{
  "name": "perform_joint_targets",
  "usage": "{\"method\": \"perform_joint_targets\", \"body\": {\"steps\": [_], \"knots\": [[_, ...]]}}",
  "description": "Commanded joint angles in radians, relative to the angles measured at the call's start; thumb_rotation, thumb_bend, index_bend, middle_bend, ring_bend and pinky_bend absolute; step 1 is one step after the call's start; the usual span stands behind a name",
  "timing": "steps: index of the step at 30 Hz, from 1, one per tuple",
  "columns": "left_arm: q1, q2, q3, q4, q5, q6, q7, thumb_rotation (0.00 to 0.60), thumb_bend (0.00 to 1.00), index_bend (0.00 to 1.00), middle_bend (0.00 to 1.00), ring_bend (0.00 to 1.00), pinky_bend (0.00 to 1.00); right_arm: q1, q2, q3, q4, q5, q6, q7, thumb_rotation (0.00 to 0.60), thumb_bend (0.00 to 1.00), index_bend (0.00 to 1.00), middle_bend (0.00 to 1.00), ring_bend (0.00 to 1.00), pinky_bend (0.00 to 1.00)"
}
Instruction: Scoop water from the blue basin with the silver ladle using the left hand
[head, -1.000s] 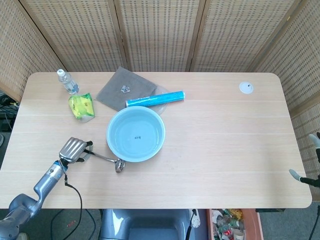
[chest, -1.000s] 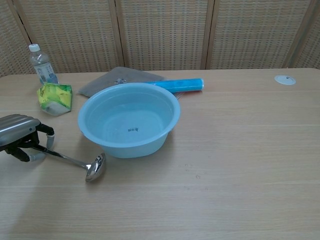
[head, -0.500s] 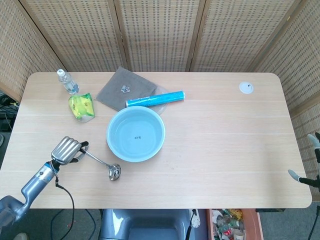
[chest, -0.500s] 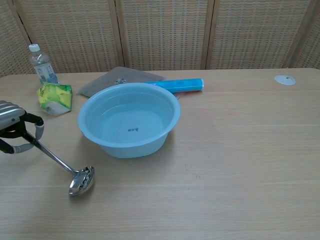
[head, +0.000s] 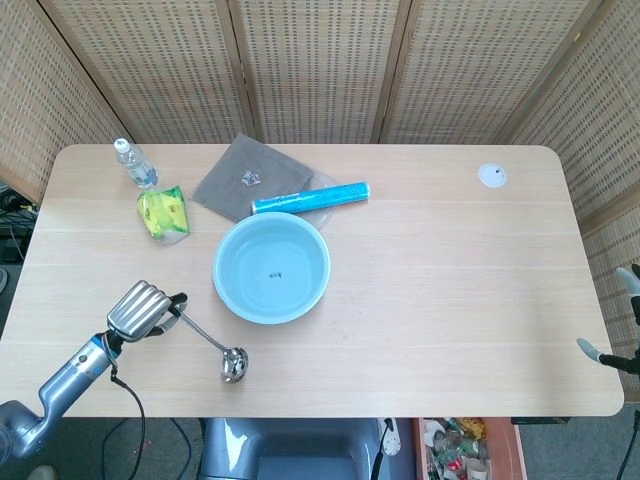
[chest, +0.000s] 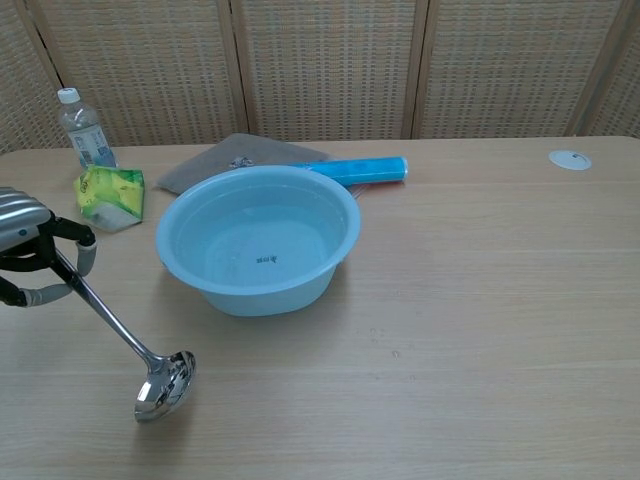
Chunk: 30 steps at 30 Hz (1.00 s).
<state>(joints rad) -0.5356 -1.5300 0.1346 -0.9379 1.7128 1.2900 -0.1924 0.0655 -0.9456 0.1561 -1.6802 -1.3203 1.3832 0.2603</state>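
The blue basin (head: 271, 268) (chest: 258, 249) holds clear water and stands mid-left on the table. My left hand (head: 141, 310) (chest: 30, 255) is to the left of the basin and grips the handle of the silver ladle (head: 210, 346) (chest: 125, 346). The ladle slants down toward the front, its bowl (head: 235, 365) (chest: 165, 384) hanging low near the tabletop, in front of the basin and outside it. Only a bit of my right hand (head: 610, 350) shows at the right edge of the head view; how its fingers lie is unclear.
A water bottle (head: 133, 162) and a green packet (head: 163, 212) stand behind my left hand. A grey cloth (head: 251, 177) and a blue roll (head: 309, 196) lie behind the basin. A small white disc (head: 491, 176) sits at the far right.
My left hand has lifted the ladle's handle and swung it; the ladle's bowl moved away from the basin toward the table's front edge and now points downward.
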Motion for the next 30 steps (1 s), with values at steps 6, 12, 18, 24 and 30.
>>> {"method": "perform_joint_targets", "body": {"steps": [6,12,18,24,30], "knots": [[-0.115,0.204,-0.105,-0.364,-0.042,-0.095,0.113,0.6,0.43,0.86,0.99,1.0,1.0,0.002,0.0,0.002,0.004,0.008,-0.005,0.003,0.6,0.0,0.0,0.0,0.0,0.0],[-0.225,0.258,-0.211,-0.443,-0.174,-0.285,0.18,0.6,0.44,0.87,0.99,1.0,1.0,0.001,0.0,0.004,0.005,0.018,-0.005,0.001,0.6,0.0,0.0,0.0,0.0,0.0],[-0.357,0.254,-0.301,-0.425,-0.373,-0.54,0.258,0.6,0.44,0.87,0.99,1.0,1.0,0.001,0.003,0.008,0.006,0.029,-0.008,0.006,0.6,0.0,0.0,0.0,0.0,0.0],[-0.447,0.163,-0.337,-0.327,-0.535,-0.646,0.398,0.6,0.44,0.87,0.99,1.0,1.0,0.003,0.005,0.008,0.01,0.035,-0.02,0.014,0.6,0.0,0.0,0.0,0.0,0.0],[-0.502,0.091,-0.33,-0.244,-0.616,-0.674,0.505,0.6,0.44,0.87,0.99,1.0,1.0,0.002,0.008,0.012,0.015,0.046,-0.023,0.026,0.6,0.0,0.0,0.0,0.0,0.0]]}}
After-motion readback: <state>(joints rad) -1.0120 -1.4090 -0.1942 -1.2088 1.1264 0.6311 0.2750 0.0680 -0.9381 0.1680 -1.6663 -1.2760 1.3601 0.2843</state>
